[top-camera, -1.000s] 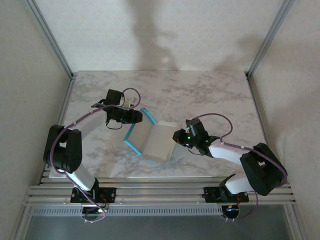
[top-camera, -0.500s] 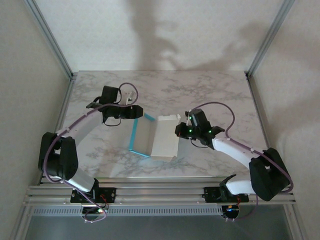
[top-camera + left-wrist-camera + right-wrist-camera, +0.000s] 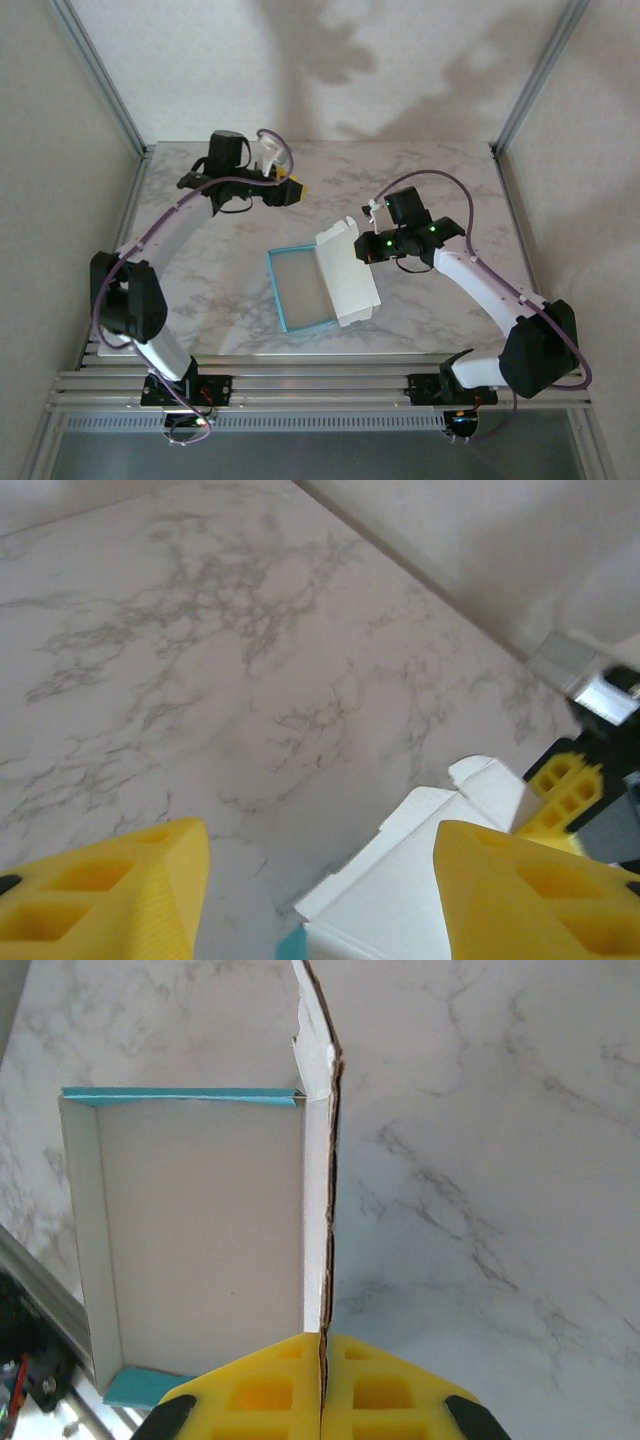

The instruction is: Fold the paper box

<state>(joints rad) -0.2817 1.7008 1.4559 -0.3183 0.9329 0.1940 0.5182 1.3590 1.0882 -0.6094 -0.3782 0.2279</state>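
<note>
Left pincer (image 3: 296, 190) has released the paper box (image 3: 305, 290).

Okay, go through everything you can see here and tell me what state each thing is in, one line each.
Paper box: half folded, low walls up, wide white flap raised, top open.
Right gripper: shut, pinching the edge of the raised flap.
Left gripper: open, holding nothing, apart from the box.

Soft bright light throws blurry shadows on the back wall (image 3: 330, 70); close jaws seem defocused.
</note>
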